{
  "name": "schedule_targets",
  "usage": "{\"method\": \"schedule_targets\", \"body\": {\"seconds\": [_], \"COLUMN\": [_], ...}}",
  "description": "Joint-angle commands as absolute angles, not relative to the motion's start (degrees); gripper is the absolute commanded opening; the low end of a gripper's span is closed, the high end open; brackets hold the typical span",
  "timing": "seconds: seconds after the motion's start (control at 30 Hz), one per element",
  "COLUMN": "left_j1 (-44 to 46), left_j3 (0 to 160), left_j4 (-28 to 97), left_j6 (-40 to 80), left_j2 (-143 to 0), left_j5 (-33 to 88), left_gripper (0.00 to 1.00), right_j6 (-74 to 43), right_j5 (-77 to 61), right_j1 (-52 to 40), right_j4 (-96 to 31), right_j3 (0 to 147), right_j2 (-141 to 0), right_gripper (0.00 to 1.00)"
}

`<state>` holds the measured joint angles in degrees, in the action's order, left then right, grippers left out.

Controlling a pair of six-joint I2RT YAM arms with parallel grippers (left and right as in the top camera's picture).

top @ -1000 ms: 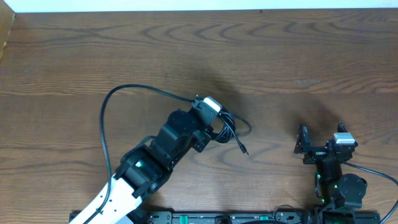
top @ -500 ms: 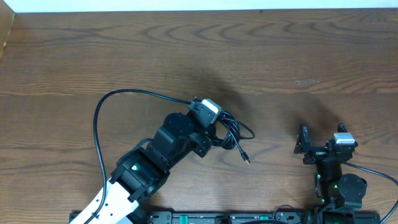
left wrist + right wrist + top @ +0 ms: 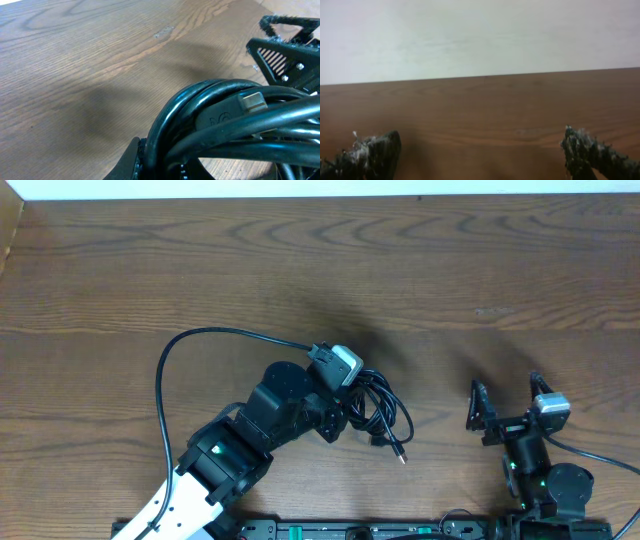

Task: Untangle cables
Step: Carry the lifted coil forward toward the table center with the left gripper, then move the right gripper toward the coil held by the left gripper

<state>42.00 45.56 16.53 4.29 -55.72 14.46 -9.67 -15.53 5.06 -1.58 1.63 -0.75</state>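
Observation:
A tangle of thin black cables hangs over the table's middle front, with a small plug end sticking out to the lower right. My left gripper is shut on the cable bundle; in the left wrist view the looped cords fill the space between its fingers and a silver plug tip shows. My right gripper is open and empty, well to the right of the tangle; its two fingertips show at the lower corners of the right wrist view with bare table between.
The left arm's own thicker black cable arcs over the table to the left of the arm. The wooden table stretches behind both grippers. The right gripper's finger shows at the right of the left wrist view.
My left gripper has drawn the cable bundle a little right and toward the front; the loops spread and the plug end shifted down. My right gripper moved slightly left and up.

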Motion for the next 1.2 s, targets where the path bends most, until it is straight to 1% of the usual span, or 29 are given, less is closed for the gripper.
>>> {"method": "schedule_targets", "body": {"seconds": [0.0, 0.13, 0.27, 0.5, 0.63, 0.73, 1.0, 1.17], "left_j1": [41.8, 41.8, 41.8, 41.8, 41.8, 41.8, 41.8, 41.8], "left_j3": [45.7, 45.7, 45.7, 45.7, 45.7, 45.7, 45.7, 45.7], "left_j4": [15.5, 14.0, 13.4, 12.3, 11.2, 10.2, 3.5, 1.3], "left_j6": [6.2, 6.3, 6.3, 6.4, 12.3, 13.8, 13.9, 17.6], "left_j2": [-54.9, -55.0, -55.0, -55.0, -55.0, -55.0, -55.0, -55.0], "left_j5": [16.1, 16.1, 16.1, 15.6, 9.1, 6.6, 6.6, 6.6], "left_gripper": [0.07, 0.08, 0.08, 0.08, 0.07, 0.08, 0.08, 0.07], "right_j6": [-11.4, -11.3, -11.2, -10.7, -10.7, -10.7, -10.7, -10.7], "right_j5": [-19.2, -19.2, -19.9, -28.6, -30.5, -31.9, -38.0, -39.9], "right_j1": [4.7, 4.8, 4.8, 4.8, 4.8, 4.8, 4.8, 4.8], "right_j4": [-4.0, -10.8, -14.2, -20.5, -28.1, -33.3, -43.9, -51.3], "right_j3": [6.2, 12.5, 18.5, 30.3, 37.6, 43.3, 55.6, 62.2], "right_j2": [-1.2, -4.4, -10.0, -21.8, -28.0, -31.6, -37.2, -40.1], "right_gripper": [0.99, 0.99, 0.99, 0.99, 0.99, 0.99, 0.99, 0.99]}}
